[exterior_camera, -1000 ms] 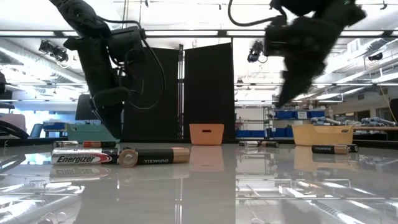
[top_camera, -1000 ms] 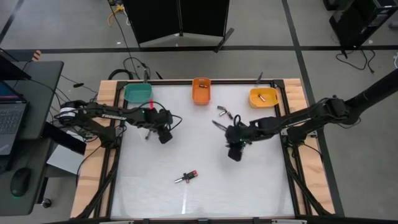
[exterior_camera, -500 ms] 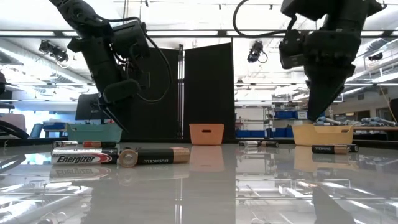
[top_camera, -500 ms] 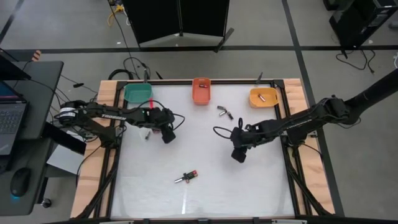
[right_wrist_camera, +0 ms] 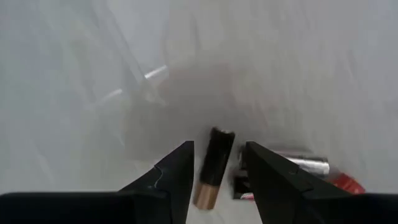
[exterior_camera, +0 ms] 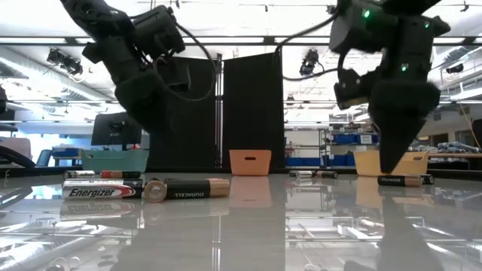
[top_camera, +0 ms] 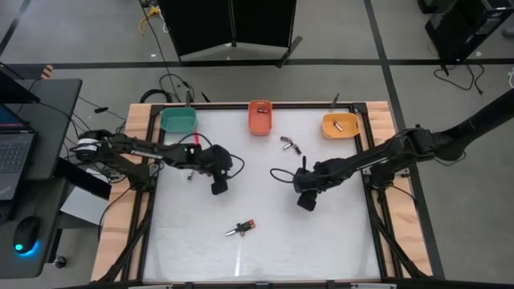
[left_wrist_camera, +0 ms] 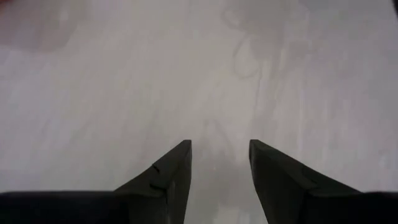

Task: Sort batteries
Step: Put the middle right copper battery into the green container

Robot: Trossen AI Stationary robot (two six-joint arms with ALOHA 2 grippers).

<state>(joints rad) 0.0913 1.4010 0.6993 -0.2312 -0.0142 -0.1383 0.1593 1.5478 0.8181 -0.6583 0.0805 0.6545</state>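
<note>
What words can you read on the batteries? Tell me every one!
"Energizer" stands on the silver and black battery lying at the front left in the low view.
"DURACELL" stands on the dark battery with the copper end right beside it.
The small dark battery by the yellow bin has white print, too small to read.
In the high view and both wrist views, no words are readable.

White table [top_camera: 265, 233] with scattered batteries [top_camera: 241, 228], green bin [top_camera: 177, 120], orange bin [top_camera: 259, 117], yellow bin [top_camera: 340, 125].

Small dark cylindrical batteries [top_camera: 241, 228] lying flat, table front-centre; second cluster [top_camera: 290, 144] near orange bin; one, perhaps two, in yellow bin.
</note>
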